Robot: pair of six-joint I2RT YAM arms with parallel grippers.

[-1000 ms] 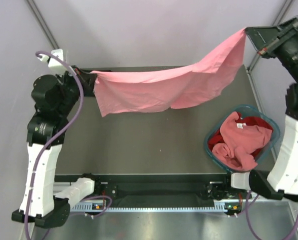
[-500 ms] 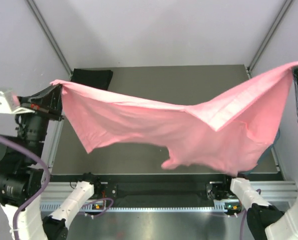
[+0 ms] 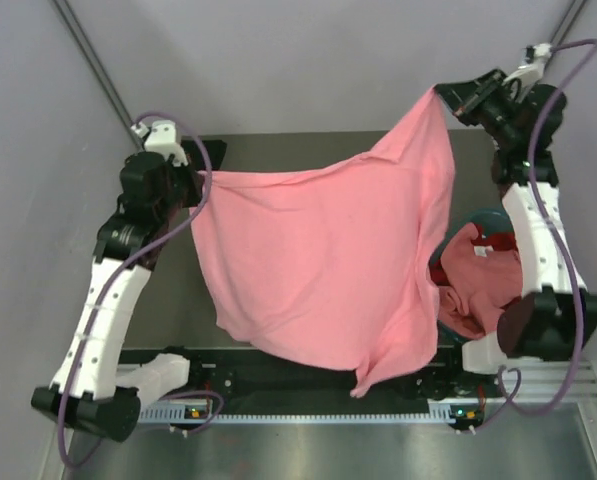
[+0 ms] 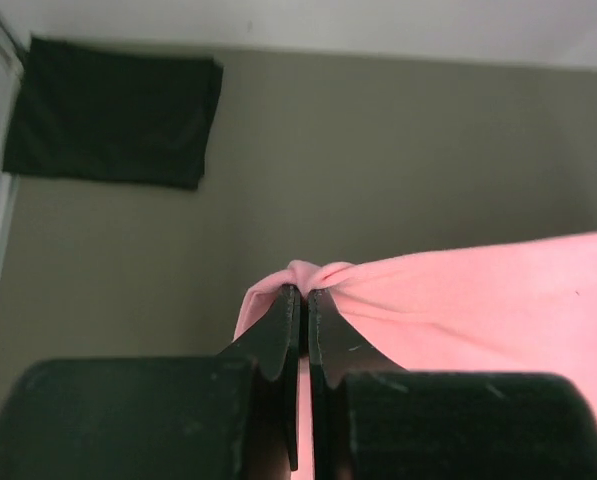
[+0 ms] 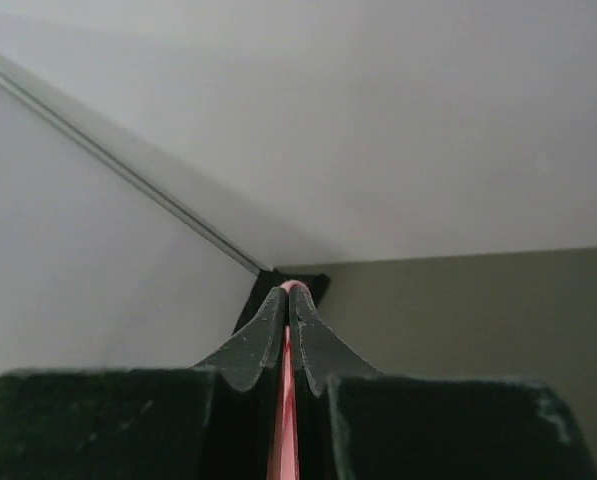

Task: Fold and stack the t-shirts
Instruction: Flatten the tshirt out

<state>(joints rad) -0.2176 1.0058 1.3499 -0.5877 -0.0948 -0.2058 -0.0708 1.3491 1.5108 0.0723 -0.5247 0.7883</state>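
Note:
A salmon pink t-shirt [image 3: 328, 260] hangs spread in the air between my two grippers, drooping over the table toward the near edge. My left gripper [image 3: 193, 177] is shut on its left corner; the wrist view shows the cloth bunched at the fingertips [image 4: 305, 290]. My right gripper [image 3: 441, 92] is shut on the far right corner, held high; a pink edge [image 5: 287, 400] shows between its fingers. A folded black t-shirt [image 4: 113, 112] lies at the table's far left corner [image 3: 210, 154]. Another salmon pink t-shirt [image 3: 483, 275] and a red one [image 3: 440, 275] lie crumpled in the basket.
The round teal basket [image 3: 475, 222] stands at the right side of the table, partly behind the hanging cloth and my right arm. Grey walls close in at the back and sides. A black rail runs along the near edge [image 3: 308, 385].
Both arms lowered the pink shirt over the table. It now hangs lower and narrower, its hem reaching the near rail.

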